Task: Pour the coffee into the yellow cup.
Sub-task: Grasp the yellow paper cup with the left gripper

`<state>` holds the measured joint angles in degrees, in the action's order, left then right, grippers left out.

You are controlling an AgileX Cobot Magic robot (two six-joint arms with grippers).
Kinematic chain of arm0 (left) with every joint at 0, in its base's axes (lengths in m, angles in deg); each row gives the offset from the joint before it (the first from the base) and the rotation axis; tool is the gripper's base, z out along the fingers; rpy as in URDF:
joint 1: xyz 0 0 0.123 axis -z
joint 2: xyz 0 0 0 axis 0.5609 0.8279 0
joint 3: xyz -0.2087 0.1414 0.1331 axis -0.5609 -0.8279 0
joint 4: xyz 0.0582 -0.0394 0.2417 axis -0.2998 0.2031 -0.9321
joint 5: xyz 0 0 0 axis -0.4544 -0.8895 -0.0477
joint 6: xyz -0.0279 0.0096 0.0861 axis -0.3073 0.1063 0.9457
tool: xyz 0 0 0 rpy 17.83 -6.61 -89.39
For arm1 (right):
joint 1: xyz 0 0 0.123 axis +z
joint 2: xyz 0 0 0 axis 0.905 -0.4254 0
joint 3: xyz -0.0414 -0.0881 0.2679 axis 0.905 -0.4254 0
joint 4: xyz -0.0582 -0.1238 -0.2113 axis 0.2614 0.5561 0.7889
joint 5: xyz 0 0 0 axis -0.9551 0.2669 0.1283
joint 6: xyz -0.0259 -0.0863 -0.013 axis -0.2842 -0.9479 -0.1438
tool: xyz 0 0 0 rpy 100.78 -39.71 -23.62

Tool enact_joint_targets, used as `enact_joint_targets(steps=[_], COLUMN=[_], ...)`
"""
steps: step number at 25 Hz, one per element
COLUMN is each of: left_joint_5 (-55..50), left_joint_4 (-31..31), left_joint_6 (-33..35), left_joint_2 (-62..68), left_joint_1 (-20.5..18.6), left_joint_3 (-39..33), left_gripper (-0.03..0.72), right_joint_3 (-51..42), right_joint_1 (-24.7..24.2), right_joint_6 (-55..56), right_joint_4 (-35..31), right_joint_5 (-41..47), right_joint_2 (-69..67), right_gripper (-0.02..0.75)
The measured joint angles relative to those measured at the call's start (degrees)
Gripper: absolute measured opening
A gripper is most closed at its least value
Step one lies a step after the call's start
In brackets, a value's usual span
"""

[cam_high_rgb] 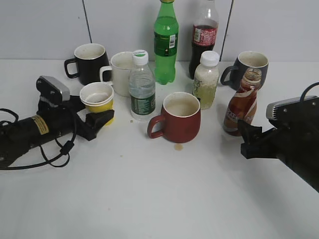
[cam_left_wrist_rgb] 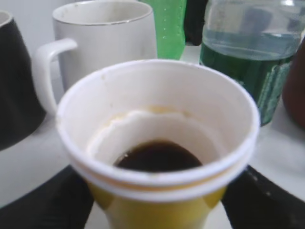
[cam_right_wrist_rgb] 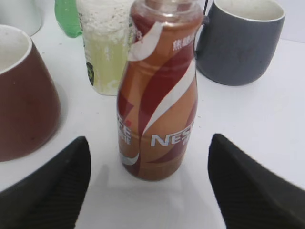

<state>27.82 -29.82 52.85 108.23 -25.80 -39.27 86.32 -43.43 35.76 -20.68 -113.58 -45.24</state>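
Note:
The yellow cup (cam_high_rgb: 97,97) stands at the left with dark coffee (cam_left_wrist_rgb: 157,156) in its bottom. My left gripper (cam_high_rgb: 101,116) is open around the cup's yellow body (cam_left_wrist_rgb: 157,212), one black finger at each side. The coffee bottle (cam_high_rgb: 241,102), brown with a red-and-white swirl label and an open mouth, stands upright at the right. My right gripper (cam_high_rgb: 249,137) is open and empty just in front of it. In the right wrist view the bottle (cam_right_wrist_rgb: 157,105) stands a little beyond my spread fingertips (cam_right_wrist_rgb: 150,191), touching neither.
A red mug (cam_high_rgb: 177,119) stands in the middle with a small brown drip (cam_high_rgb: 178,147) in front of it. Behind are a water bottle (cam_high_rgb: 142,87), white mug (cam_high_rgb: 118,72), black mug (cam_high_rgb: 89,62), green bottle (cam_high_rgb: 166,42), cola bottle (cam_high_rgb: 204,35), pale drink bottle (cam_high_rgb: 206,79) and grey mug (cam_high_rgb: 249,67).

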Motion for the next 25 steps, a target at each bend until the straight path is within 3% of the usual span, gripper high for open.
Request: enact_joint_targets(steps=[9,16,25], left_joint_5=[-1.6,-1.4,-1.5], left_joint_4=[0.1,1.0,0.8], left_joint_6=[-0.6,-0.6,-0.6], left_joint_2=[4.5,4.6,0.3], left_joint_1=[1.0,1.0,1.0], left_joint_3=[7.3,7.4,5.1], left_gripper=[0.591,0.495,0.471], right_joint_3=[0.0,0.8,3.9], right_joint_1=[0.0,0.0,0.0], right_joint_6=[0.1,0.1,0.6], right_joint_4=[-1.5,-1.8,-2.0], right_joint_5=[0.0,-0.1,-0.1], right_joint_2=[0.0,-2.1,-5.7], right_gripper=[0.573,0.573,0.573])
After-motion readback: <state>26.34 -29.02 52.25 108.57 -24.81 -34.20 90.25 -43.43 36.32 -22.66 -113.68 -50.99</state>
